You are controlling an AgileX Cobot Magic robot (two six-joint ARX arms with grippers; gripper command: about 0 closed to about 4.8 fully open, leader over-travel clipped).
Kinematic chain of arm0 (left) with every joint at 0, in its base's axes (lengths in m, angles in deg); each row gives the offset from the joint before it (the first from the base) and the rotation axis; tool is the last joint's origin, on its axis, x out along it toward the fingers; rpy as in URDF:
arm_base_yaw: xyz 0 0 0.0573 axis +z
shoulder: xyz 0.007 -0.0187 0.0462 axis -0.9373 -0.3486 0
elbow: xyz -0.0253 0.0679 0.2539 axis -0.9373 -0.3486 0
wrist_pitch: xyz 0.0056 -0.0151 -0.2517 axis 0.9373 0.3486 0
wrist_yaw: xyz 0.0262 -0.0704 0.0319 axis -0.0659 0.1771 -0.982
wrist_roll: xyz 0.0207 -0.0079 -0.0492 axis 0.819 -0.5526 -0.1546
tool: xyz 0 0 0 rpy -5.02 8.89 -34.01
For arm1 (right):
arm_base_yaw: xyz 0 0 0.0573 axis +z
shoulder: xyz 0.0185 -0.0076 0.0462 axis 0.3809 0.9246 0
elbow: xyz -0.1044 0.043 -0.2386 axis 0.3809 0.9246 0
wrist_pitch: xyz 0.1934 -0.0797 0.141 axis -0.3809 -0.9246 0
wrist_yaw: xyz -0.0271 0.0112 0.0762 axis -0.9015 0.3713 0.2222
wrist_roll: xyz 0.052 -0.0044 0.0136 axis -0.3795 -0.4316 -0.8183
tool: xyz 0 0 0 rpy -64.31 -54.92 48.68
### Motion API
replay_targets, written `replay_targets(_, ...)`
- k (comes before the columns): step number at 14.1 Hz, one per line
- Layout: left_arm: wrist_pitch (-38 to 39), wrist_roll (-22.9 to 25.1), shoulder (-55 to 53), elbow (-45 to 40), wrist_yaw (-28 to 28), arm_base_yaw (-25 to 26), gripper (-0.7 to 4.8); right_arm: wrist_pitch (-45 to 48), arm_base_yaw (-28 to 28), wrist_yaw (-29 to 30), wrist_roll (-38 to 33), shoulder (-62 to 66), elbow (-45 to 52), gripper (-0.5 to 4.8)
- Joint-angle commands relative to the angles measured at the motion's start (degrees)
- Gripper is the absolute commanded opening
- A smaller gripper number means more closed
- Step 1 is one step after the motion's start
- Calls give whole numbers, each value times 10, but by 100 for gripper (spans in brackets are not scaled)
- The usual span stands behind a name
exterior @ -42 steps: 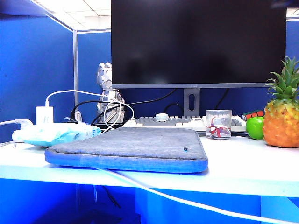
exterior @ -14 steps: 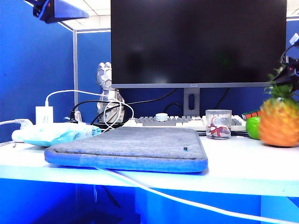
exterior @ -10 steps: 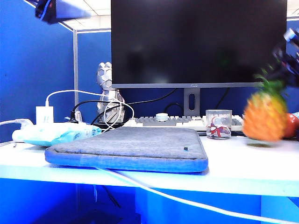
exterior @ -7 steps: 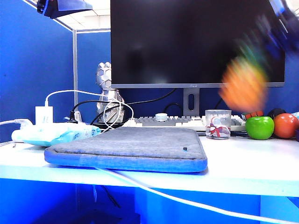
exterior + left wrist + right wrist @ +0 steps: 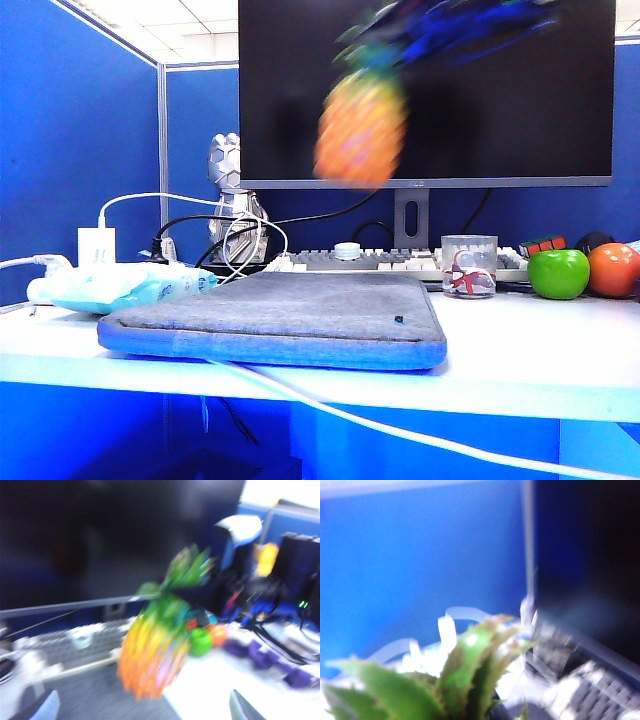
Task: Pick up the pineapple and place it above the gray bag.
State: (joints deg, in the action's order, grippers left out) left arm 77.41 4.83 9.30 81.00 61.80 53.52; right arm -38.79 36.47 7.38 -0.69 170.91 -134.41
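Observation:
The pineapple (image 5: 362, 125), orange-yellow with a green crown, hangs blurred in the air in front of the monitor, over the right part of the gray bag (image 5: 280, 312). My right gripper (image 5: 388, 42) is a dark blur at the crown and is shut on it. The right wrist view shows only the green leaves of the pineapple (image 5: 465, 680), which hide the jaws. In the left wrist view the pineapple (image 5: 152, 655) floats above the gray bag (image 5: 95, 697). My left gripper (image 5: 142, 709) stands open and apart from it, with nothing between its fingertips (image 5: 46, 706).
A black monitor (image 5: 480, 120) and keyboard (image 5: 360, 262) stand behind the bag. A glass cup (image 5: 468, 266), green apple (image 5: 558, 273) and orange fruit (image 5: 614, 268) sit at the right. A light blue packet (image 5: 120, 285) and white cables (image 5: 330, 415) lie at the left and front.
The pineapple has left the table at the far right and travelled up and leftward with my right gripper to above the bag. My left arm has left the exterior view's top left corner.

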Motion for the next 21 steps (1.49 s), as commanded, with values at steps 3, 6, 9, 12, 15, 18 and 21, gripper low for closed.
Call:
replay_targets(3,97,33,17,2,-12,0,479,-18,53,-72,66,102,-5,-6)
replay_targets(6,111,46,17,2,-14,0,479,-17,68,-74,82,145,-5,-6)
replay_targets(9,111,46,17,2,-14,0,479,-15,74,-85,82,149,-3,-6)
replay_targets(12,110,46,17,2,-10,0,479,-5,73,-87,65,148,-3,479)
replay_targets(15,110,46,17,2,-10,0,479,2,72,-93,23,144,-3,479)
replay_targets(18,111,45,17,2,-7,0,479,-5,70,-79,23,126,-3,479)
replay_targets(21,111,42,17,2,5,0,479,-56,43,-66,23,93,-3,479)
